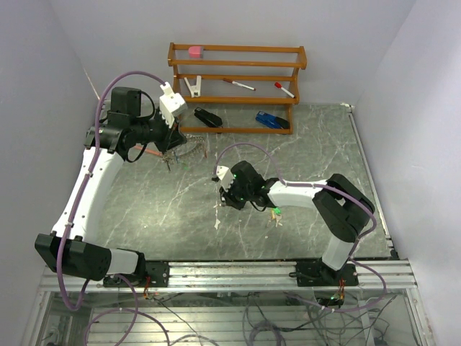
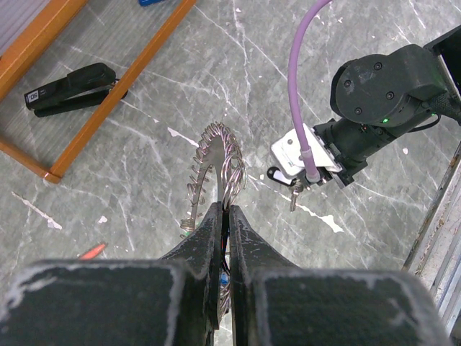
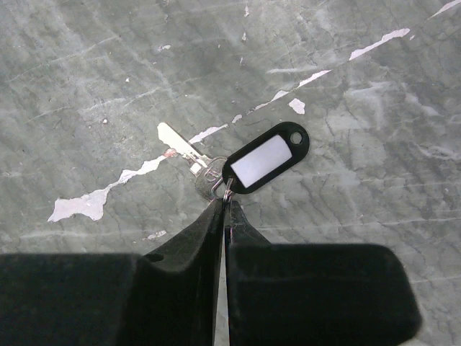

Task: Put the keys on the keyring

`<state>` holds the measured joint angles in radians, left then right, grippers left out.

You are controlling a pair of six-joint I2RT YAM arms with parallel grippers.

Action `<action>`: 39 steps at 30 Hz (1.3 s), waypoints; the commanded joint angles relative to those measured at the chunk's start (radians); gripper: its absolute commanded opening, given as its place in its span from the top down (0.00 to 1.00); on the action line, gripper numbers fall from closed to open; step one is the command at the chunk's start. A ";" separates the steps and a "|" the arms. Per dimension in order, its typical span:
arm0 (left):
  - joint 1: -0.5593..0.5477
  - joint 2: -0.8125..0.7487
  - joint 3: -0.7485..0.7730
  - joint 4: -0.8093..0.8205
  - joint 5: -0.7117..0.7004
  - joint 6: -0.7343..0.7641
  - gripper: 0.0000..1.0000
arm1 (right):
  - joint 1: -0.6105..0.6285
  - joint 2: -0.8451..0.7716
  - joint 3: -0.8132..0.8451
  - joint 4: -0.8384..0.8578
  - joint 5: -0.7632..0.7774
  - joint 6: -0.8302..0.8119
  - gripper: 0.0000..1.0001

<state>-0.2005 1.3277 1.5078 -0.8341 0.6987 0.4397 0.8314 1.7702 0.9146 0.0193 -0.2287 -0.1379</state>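
The keyring (image 2: 225, 157), a silver wire hoop fringed with small keys, sticks out past my left gripper (image 2: 225, 210), which is shut on its near edge. From above, that gripper (image 1: 171, 141) holds the keyring (image 1: 189, 151) at the table's back left. My right gripper (image 3: 225, 205) is shut on the small split ring that joins a silver key (image 3: 180, 144) to a black tag (image 3: 265, 160). It sits mid-table (image 1: 223, 196), low over the surface, and the left wrist view shows the key (image 2: 294, 199) lying on the table by its fingertips. A green-tagged key (image 1: 276, 211) lies by the right forearm.
A wooden rack (image 1: 238, 79) stands at the back with pens and a pink block (image 1: 195, 51) on it. Inside the rack's bottom level lie a black stapler (image 1: 207, 117) and a blue object (image 1: 270, 120). A small red piece (image 2: 92, 251) lies left of my left gripper.
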 commanded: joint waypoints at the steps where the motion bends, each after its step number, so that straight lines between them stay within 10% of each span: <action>1: 0.010 -0.018 0.002 0.052 0.027 -0.005 0.93 | 0.003 0.016 0.015 0.031 0.004 0.003 0.98; 18: 0.010 -0.020 0.003 0.032 0.051 0.021 0.93 | 0.002 -0.196 -0.005 0.018 0.056 0.067 1.00; 29: 0.010 -0.026 0.028 -0.109 0.166 0.168 0.93 | 0.002 -0.504 0.210 -0.183 0.108 0.130 1.00; 39: 0.009 -0.006 0.062 -0.136 0.187 0.183 0.93 | 0.009 -0.431 0.442 -0.222 0.009 0.305 1.00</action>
<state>-0.1978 1.3277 1.5318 -0.9821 0.8425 0.6117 0.8318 1.2903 1.2900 -0.1669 -0.1619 0.0742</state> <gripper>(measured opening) 0.109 0.006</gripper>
